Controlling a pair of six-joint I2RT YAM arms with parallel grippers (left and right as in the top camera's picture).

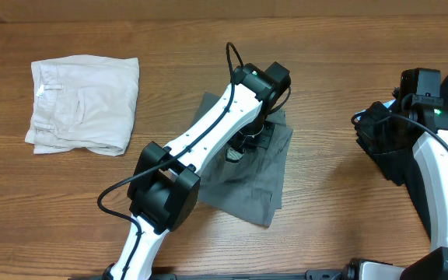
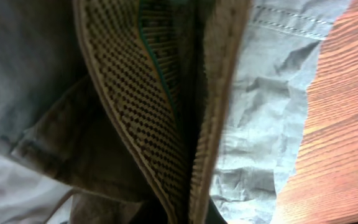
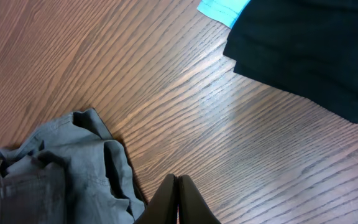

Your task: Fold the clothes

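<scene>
Shorts (image 1: pixel 251 187) in grey lie crumpled, waistband (image 2: pixel 148 112) pinched in left tool (image 1: pixel 239 152).

Grey shorts (image 2: pixel 272 124) fill most of the frame, very close to the lens. The waistband lining (image 2: pixel 123 112), pale with rows of dark dots, runs from 12 o'clock to 6 o'clock and stands folded on edge. A thin green stripe (image 2: pixel 153 59) follows its inner side. Creased grey cloth with a stitched seam (image 2: pixel 291 22) lies at 1 to 3 o'clock. The wooden table (image 2: pixel 347 124) shows at 3 to 5 o'clock. Fabric at 9 o'clock is blurred.
</scene>
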